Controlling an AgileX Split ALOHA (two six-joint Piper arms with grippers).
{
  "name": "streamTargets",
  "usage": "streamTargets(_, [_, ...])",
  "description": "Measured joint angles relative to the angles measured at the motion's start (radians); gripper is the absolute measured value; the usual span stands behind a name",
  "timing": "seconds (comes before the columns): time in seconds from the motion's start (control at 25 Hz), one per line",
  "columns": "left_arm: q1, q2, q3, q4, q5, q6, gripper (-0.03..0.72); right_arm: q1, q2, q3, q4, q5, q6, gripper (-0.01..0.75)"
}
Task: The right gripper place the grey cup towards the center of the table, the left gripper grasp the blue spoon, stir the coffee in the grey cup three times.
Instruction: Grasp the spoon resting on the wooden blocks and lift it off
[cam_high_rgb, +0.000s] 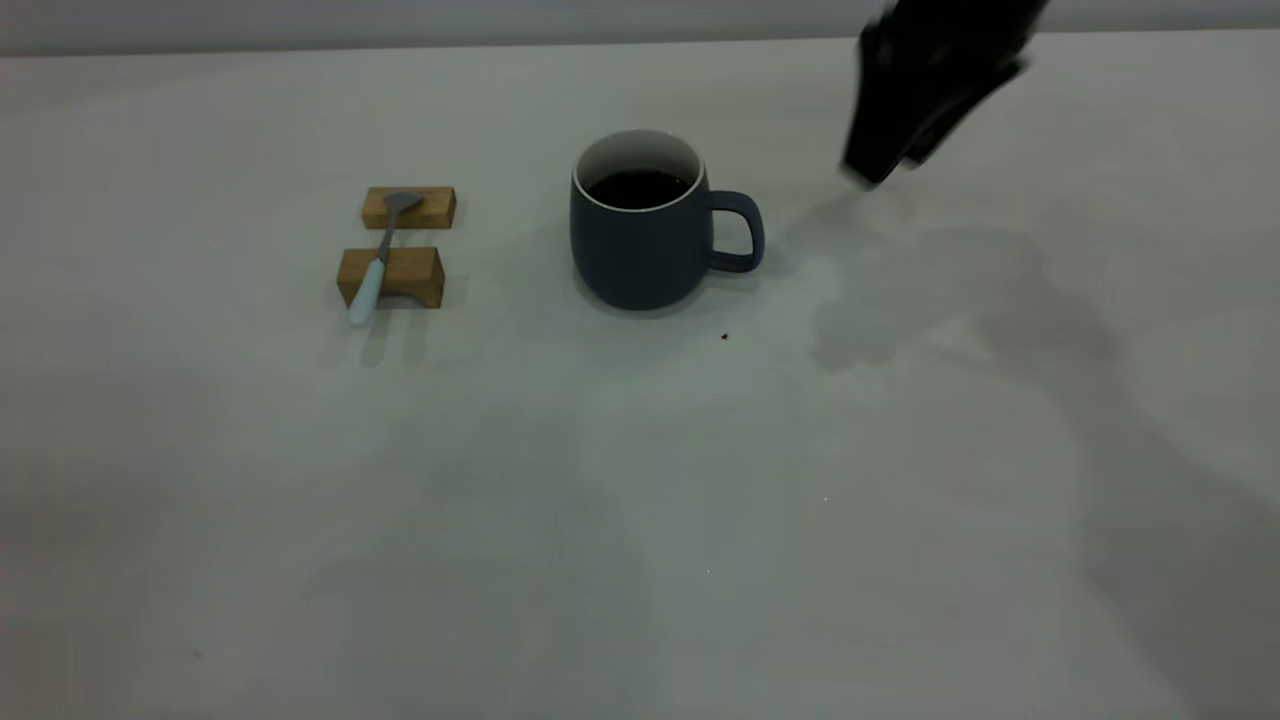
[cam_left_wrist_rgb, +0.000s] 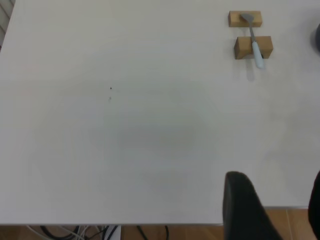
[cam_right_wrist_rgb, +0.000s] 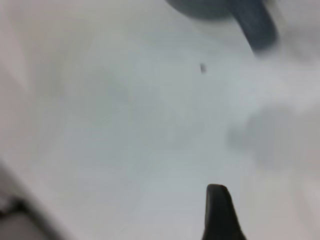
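Right gripper (cam_high_rgb: 880, 165), its fingers open, hangs clear of the grey cup (cam_high_rgb: 640, 235) standing mid-table with its handle facing it; a careless sweep could slosh the coffee (cam_high_rgb: 638, 188).

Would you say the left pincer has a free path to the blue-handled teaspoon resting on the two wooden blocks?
Probably yes: the slim blue-handled metal teaspoon lies exposed across the tan wooden blocks, and only bare pale table separates it from the left pincer.
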Motion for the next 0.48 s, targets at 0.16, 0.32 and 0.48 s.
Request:
streamTargets(0.16, [0.000, 0.000, 0.000, 0.000, 0.000, 0.000, 0.394, -0.020, -0.170, 0.068, -0.081, 0.075, 0.331, 0.511])
streamTargets(0.32, [0.000, 0.000, 0.000, 0.000, 0.000, 0.000, 0.394, -0.022, -0.369, 0.214, -0.169, 0.095, 0.437, 0.511])
streamTargets(0.48, [0.000, 0.000, 0.000, 0.000, 0.000, 0.000, 0.394, -0.022, -0.623, 0.410, -0.226, 0.085, 0.501, 0.511])
